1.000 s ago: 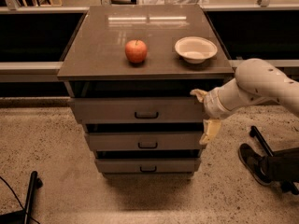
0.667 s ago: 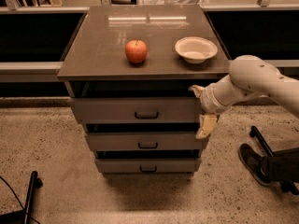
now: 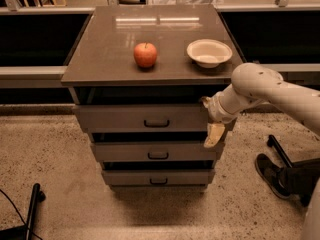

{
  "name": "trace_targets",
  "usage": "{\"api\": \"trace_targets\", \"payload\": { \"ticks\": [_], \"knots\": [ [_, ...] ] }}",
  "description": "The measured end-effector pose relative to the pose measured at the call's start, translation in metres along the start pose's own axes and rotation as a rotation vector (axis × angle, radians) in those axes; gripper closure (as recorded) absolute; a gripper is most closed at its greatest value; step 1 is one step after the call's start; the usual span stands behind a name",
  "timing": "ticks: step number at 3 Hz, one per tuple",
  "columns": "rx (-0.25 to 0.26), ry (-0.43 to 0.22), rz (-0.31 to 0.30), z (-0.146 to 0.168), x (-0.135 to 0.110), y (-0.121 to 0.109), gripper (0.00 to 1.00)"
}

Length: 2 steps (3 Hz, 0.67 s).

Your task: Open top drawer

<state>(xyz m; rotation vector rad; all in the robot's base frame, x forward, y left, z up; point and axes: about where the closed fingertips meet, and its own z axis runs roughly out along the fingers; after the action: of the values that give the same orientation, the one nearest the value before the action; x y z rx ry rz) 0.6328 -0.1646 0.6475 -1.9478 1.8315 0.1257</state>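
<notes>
The top drawer [image 3: 125,118] is the widest grey front, just under the brown tabletop, with a small dark loop handle [image 3: 156,123] at its middle. A dark gap shows above it, and no tray inside can be seen. My gripper [image 3: 210,118] is at the right end of this drawer front, well to the right of the handle. It is open, with one cream finger [image 3: 215,134] hanging low and the other near the drawer's upper corner. My white arm [image 3: 270,89] reaches in from the right.
Two narrower grey drawers [image 3: 157,152] sit below the top one. A red apple [image 3: 145,54] and a white bowl [image 3: 209,52] stand on the tabletop [image 3: 105,49]. A person's black shoe [image 3: 287,176] is on the speckled floor at the right, and a black cable and pole [image 3: 30,211] are at the lower left.
My gripper has moved a little left and down, closer to the right end of the top drawer front. The drawers, apple and bowl have not moved.
</notes>
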Motion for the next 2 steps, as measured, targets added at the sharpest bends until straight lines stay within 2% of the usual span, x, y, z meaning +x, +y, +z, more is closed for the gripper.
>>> {"api": "trace_targets", "payload": {
  "ticks": [1, 2],
  "knots": [
    [-0.016, 0.003, 0.001, 0.0028, -0.0008, 0.0021, 0.23],
    [-0.024, 0.022, -0.008, -0.0024, -0.0037, 0.0081, 0.34]
  ]
}}
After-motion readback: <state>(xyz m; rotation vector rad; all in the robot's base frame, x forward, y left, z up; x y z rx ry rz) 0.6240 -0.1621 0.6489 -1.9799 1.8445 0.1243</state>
